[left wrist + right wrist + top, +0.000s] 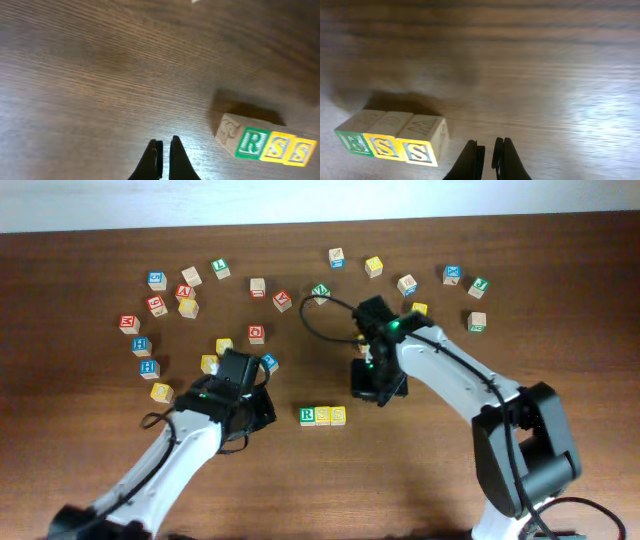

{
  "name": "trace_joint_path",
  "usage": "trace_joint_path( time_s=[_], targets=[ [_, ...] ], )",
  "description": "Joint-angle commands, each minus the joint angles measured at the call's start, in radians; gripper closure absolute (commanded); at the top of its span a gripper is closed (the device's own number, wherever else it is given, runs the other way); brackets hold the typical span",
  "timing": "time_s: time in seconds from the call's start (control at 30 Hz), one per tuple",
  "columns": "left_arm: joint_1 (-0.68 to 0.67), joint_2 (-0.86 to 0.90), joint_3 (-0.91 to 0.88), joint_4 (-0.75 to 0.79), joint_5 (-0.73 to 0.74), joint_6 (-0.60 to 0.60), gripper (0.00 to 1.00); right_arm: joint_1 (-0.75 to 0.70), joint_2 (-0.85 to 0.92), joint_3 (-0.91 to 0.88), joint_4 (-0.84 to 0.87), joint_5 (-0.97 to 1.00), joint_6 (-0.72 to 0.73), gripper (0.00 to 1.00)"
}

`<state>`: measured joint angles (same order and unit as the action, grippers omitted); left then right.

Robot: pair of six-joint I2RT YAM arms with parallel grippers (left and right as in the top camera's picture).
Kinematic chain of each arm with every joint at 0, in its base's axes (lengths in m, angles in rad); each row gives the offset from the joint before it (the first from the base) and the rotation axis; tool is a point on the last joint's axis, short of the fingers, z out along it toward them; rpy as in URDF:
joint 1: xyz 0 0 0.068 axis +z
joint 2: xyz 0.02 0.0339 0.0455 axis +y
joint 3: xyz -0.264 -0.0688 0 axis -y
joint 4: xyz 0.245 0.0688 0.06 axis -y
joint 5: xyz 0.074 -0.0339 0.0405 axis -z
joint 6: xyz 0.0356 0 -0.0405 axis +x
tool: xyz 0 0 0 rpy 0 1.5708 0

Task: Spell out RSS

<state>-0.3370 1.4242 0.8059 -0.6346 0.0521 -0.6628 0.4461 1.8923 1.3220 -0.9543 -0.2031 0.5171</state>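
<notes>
Three letter cubes stand in a touching row on the wooden table: the green R (pixel 308 416), a yellow S (pixel 323 416) and a second yellow S (pixel 338 416). My left gripper (pixel 266 411) is just left of the row, shut and empty. In the left wrist view its fingers (pixel 163 151) are low over bare wood, with R (pixel 250 143), S (pixel 278 148) and S (pixel 300 151) to the right. My right gripper (pixel 364 388) is up and to the right of the row, shut and empty. Its fingers (pixel 489 151) are just right of R (pixel 351 142), S (pixel 382 146) and S (pixel 417 152).
Many other letter cubes lie scattered across the back of the table, from a red one (pixel 129 323) at the left to a green one (pixel 477 322) at the right. A yellow cube (pixel 209 364) and a blue cube (pixel 268 363) sit beside my left arm.
</notes>
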Motion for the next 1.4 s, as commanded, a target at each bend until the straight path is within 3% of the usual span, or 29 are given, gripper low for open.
trace_joint_path(
  time_s=[0.0,0.1,0.43,0.8,1.37],
  targets=[
    [0.003,0.106,-0.003,0.056,0.067,0.032,1.00,0.058,0.046,0.001,0.016,0.003,0.046,0.96],
    [0.003,0.128,-0.003,0.097,0.085,0.048,1.00,0.057,0.047,0.000,-0.026,0.061,0.038,0.96],
    [0.003,0.132,-0.003,0.130,0.114,0.054,1.00,0.113,0.047,-0.013,-0.025,-0.016,0.095,0.96],
    [0.003,0.183,-0.003,0.174,0.215,0.055,1.00,0.124,0.047,-0.071,0.107,-0.022,0.121,0.96],
    [-0.050,0.200,-0.003,0.238,0.249,0.050,1.00,0.125,0.047,-0.085,0.126,-0.058,0.146,0.96]
  ],
)
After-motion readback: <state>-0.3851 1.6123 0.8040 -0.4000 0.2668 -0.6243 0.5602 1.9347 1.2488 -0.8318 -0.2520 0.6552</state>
